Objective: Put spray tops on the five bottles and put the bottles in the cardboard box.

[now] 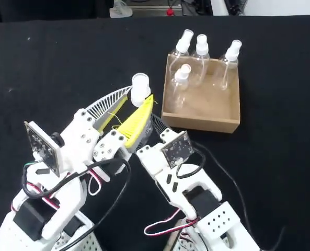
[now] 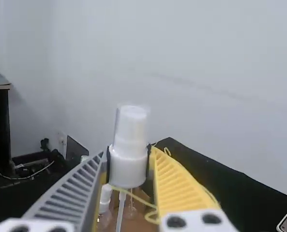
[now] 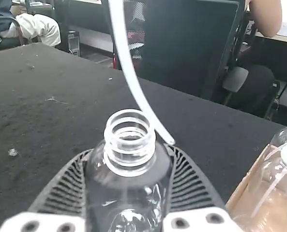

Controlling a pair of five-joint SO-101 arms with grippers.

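- Hiding under the yellow finger (image 1: 136, 123) of the left gripper (image 1: 139, 95) in the high view, the uncapped bottle (image 3: 128, 140) cannot be made out there. Just beside that finger, a dark ribbed finger (image 1: 158, 123) of the right arm peeks out.
- In the right wrist view, the right gripper (image 3: 132, 155) is clamped on the uncapped bottle's shoulders. The lower body is cut off at the picture's edge.
- That bottle's long axis runs across the fingers, with its threaded open neck pointing up.
- The left gripper is pinched on the spray top (image 2: 128, 154), a grey finger on one side and the yellow one on the other, near the cardboard box (image 1: 199, 121).
- The spray top sits cap-end up at the fingertips, its long axis across them.
- Its dip tube (image 3: 133, 72) slants down towards the open neck, and the tip lies just beside the rim, seemingly outside the mouth.
- In the left wrist view, the tube's lower end is lost between the fingers.
- Four capped bottles (image 1: 182, 78) stand upright in the cardboard box, towards its far side.
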